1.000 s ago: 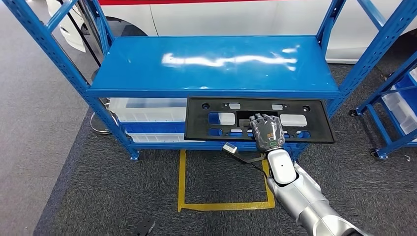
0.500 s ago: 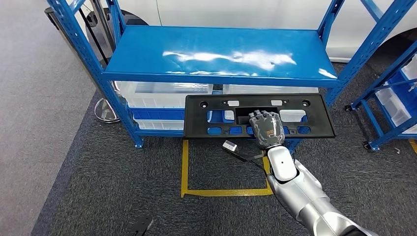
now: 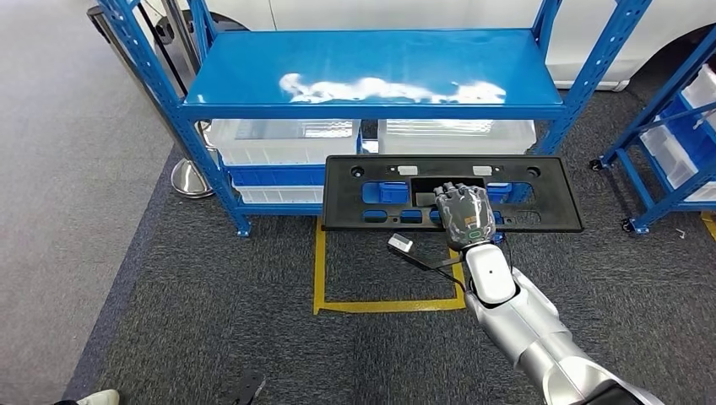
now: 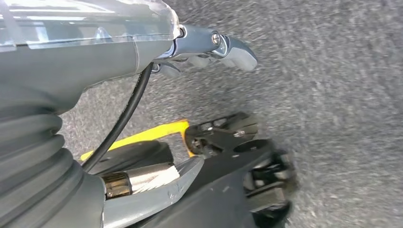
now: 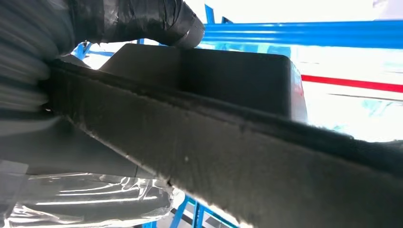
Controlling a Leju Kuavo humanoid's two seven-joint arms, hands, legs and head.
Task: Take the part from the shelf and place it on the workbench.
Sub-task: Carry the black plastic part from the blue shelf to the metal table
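The part [image 3: 540, 196] is a long, flat black plastic panel with several cut-outs. My right hand [image 3: 464, 218] grips it at the middle of its near edge and holds it level in the air in front of the blue shelf [image 3: 371, 76], above the carpet. In the right wrist view the panel's dark edge [image 5: 237, 156] runs across close up, with my dark fingers [image 5: 142, 19] wrapped over it. My left hand [image 4: 95, 57] hangs above the grey carpet with nothing in it, its fingers [image 4: 233, 47] apart from the thumb.
Clear plastic bins [image 3: 283, 135] sit on the lower level under the bare blue shelf top. A yellow tape square [image 3: 321, 270] marks the carpet below the part. Another blue rack [image 3: 667, 143] stands at the right, and a round metal stand base [image 3: 190, 179] at the left.
The whole picture has shifted: the camera has drawn back, so the shelf lies farther off. My right hand still grips the part, which now stands clear of the shelf's front edge.
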